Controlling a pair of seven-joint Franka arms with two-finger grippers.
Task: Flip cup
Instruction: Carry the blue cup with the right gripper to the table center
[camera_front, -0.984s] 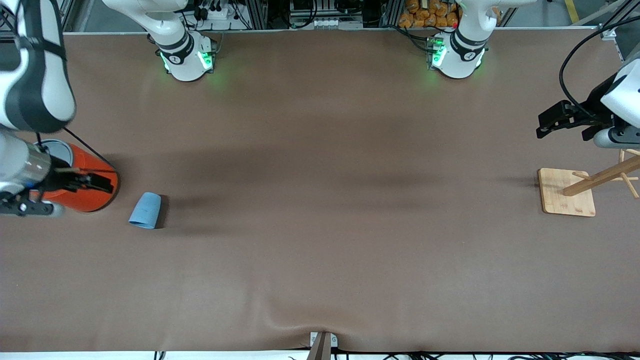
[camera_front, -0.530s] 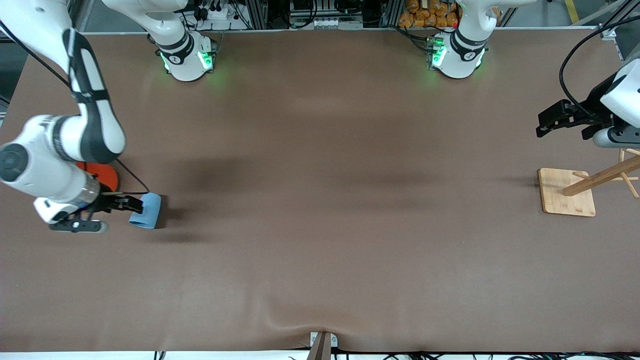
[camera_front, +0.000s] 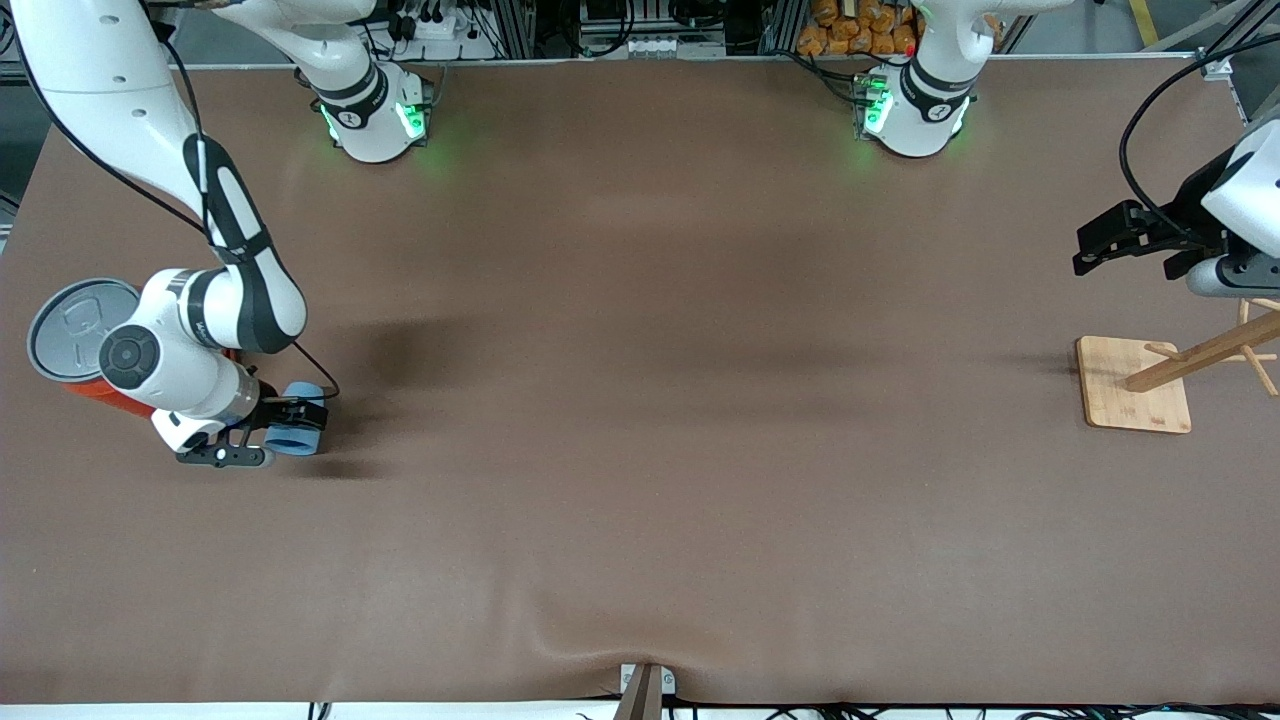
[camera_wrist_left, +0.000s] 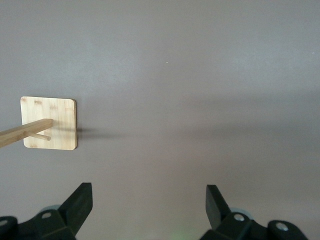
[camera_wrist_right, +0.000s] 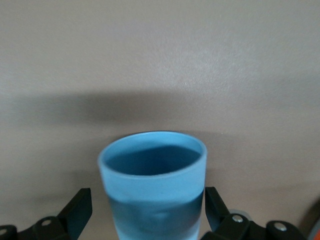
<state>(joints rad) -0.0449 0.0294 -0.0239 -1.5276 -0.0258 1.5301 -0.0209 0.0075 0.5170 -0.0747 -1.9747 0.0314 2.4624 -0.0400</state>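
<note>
Brown matting is covering the whole bench (camera_front: 640, 450), and I am watching the right arm working at its own end of it. Over the last second the right gripper (camera_front: 290, 425) has been swinging away from the orange can (camera_front: 95, 392) and dropping low around the cup (camera_front: 300, 432). A second ago the cup was lying alone on its side beside the can; now I am seeing it between the spread fingers (camera_wrist_right: 75, 210), lying in the same spot, with its darker-blue mouth pointing toward the wrist. The jaws are standing wide, one on each side of the cup's wall, and nothing is being gripped yet. I am judging that the approach is finished and that closing on the cup comes next, so the flip itself is all still ahead.

The left gripper (camera_front: 1105, 240) is waiting, released and empty, above the bench near the wooden stand (camera_front: 1135, 385) at the left arm's end.
</note>
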